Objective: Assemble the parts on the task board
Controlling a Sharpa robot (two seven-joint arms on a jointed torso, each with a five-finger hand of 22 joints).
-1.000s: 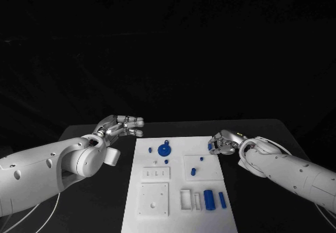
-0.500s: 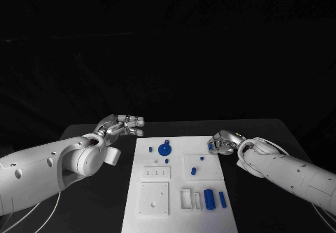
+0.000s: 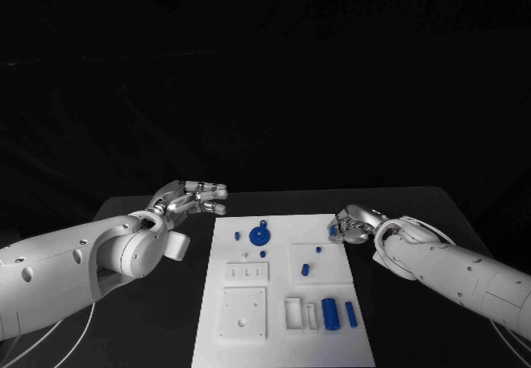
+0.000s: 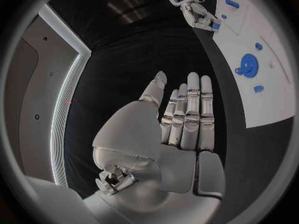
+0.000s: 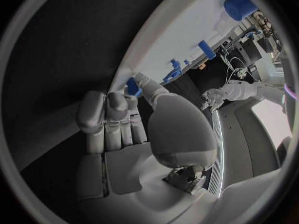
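Observation:
The white task board [image 3: 282, 291] lies in the middle of the black table. My right hand [image 3: 356, 225] is at the board's far right edge and pinches a small blue part [image 3: 333, 228] between thumb and fingers; the same small blue part [image 5: 132, 86] sits at the fingertips of the right hand [image 5: 134, 134], just by the board [image 5: 181, 35]. My left hand [image 3: 195, 196] hovers open with straight fingers beyond the board's far left corner, off the board. On the board lie a blue round disc [image 3: 260, 235], small blue pegs [image 3: 305, 269] and two blue cylinders [image 3: 330, 313].
White recessed blocks [image 3: 242, 313] and a slotted plate [image 3: 247, 272] take up the board's left and near part. The left wrist view shows the left hand [image 4: 184, 117] flat over black table, with the board [image 4: 268, 92], the disc [image 4: 249, 64] and the right hand [image 4: 198, 14] beyond.
The right hand has crept very slightly toward the board's far edge with the blue part still in its pinch. The left hand has stayed where it was.

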